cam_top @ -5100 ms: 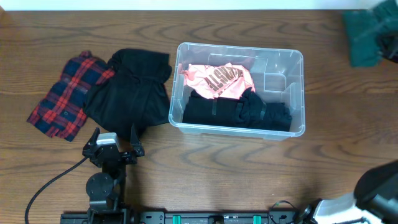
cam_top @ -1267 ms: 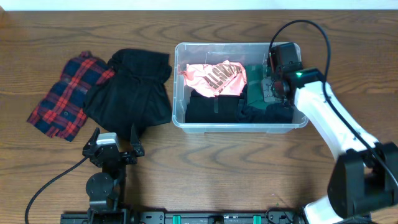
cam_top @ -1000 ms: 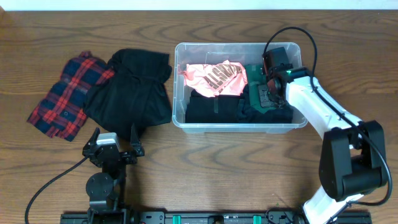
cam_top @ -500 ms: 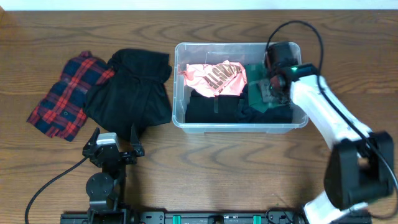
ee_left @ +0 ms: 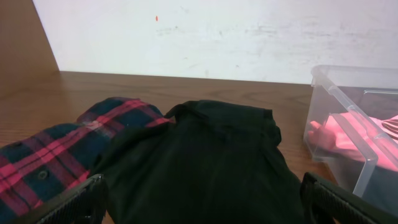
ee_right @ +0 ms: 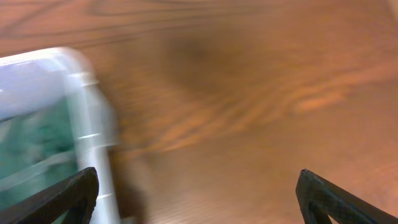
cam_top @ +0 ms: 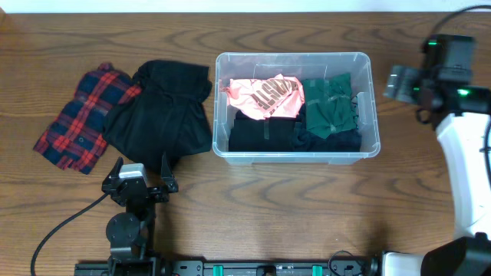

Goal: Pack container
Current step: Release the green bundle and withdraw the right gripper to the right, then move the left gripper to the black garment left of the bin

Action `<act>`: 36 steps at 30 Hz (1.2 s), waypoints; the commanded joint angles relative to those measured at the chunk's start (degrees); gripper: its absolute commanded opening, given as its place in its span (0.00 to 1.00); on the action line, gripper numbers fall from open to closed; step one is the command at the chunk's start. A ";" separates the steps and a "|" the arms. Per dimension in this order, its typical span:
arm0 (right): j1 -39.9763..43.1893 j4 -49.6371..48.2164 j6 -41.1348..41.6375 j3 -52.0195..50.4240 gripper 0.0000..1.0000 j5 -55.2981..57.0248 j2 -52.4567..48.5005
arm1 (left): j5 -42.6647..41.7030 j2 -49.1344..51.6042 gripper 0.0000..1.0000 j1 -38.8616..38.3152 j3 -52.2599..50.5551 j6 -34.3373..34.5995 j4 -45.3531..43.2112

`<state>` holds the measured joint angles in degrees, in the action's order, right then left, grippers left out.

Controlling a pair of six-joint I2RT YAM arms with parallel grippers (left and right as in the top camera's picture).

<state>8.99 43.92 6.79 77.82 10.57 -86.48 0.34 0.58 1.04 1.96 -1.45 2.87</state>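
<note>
The container (cam_top: 295, 55), a clear plastic bin, stands mid-table. Inside lie a pink garment (cam_top: 265, 96), a green garment (cam_top: 328, 103) and black clothing (cam_top: 261, 134). My right gripper (cam_top: 396, 83) hovers outside the bin's right wall, open and empty. In the right wrist view this gripper (ee_right: 199, 205) is over bare wood, with the bin's corner (ee_right: 87, 93) blurred at left. My left gripper (cam_top: 140, 162) rests open at the front left. Its wrist view has that gripper (ee_left: 202, 211) facing a black garment (ee_left: 205, 162), with the bin (ee_left: 348, 99) to the right.
Left of the bin a black garment (cam_top: 161, 111) lies on the wooden table, partly overlapping a red and navy plaid shirt (cam_top: 84, 115). A black cable (cam_top: 61, 226) runs from the left gripper toward the front edge.
My right gripper has opened and let go of the green garment, which now lies in the bin's right half. The arm has pulled out to the right. The left arm is still.
</note>
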 commanded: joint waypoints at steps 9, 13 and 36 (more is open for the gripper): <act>8.09 0.28 -0.02 -0.04 0.99 0.59 -1.33 | 0.26 -0.35 0.98 0.28 -1.73 0.26 1.16; 8.07 0.44 -0.02 -0.04 0.99 0.57 -1.33 | 0.26 -0.35 0.98 0.28 -1.73 0.26 1.14; 8.07 0.48 -0.02 -0.04 0.99 0.57 -1.33 | -5.92 0.66 0.98 0.24 2.89 0.33 -0.76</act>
<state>16.86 44.34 6.79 77.82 10.96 -87.70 -3.31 0.62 1.04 1.34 -1.45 0.89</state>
